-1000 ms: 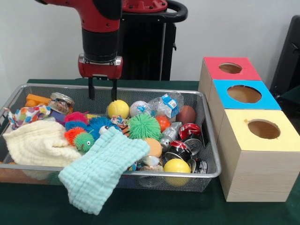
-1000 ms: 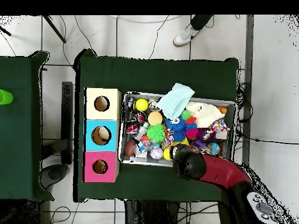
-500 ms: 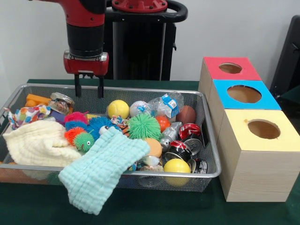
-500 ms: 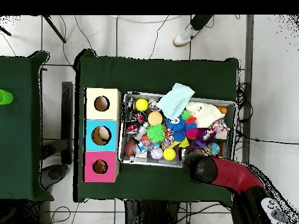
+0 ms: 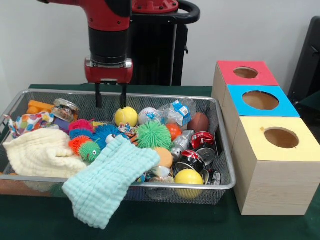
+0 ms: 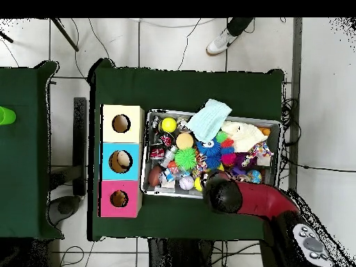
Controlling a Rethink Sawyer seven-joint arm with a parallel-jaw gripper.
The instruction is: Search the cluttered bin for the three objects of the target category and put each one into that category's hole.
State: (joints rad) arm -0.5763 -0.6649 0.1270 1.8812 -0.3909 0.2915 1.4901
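My gripper [image 5: 110,102] hangs open and empty over the back of the wire bin [image 5: 226,159], just left of and above a yellow ball [image 5: 125,116]. Beside that ball lie a white baseball [image 5: 146,115], a crushed plastic bottle [image 5: 178,111] and a brown football [image 5: 199,121]. Further forward are a green spiky ball [image 5: 153,134], crushed cans [image 5: 192,159], an orange ball [image 5: 164,157] and a second yellow ball [image 5: 188,177]. In the overhead view the arm's end [image 6: 224,197] covers the gripper at the bin's [image 6: 147,154] lower edge.
A mint cloth [image 5: 109,181] drapes over the bin's front rim, and a cream cloth [image 5: 38,153] lies at its left. Red [image 5: 245,73], blue [image 5: 260,100] and yellow [image 5: 280,138] holed boxes stand right of the bin. A person's shoe [image 6: 221,42] shows in the overhead view.
The gripper swung left along the bin's back, then returned right to beside the yellow ball. It stays open and empty. Nothing in the bin has moved.
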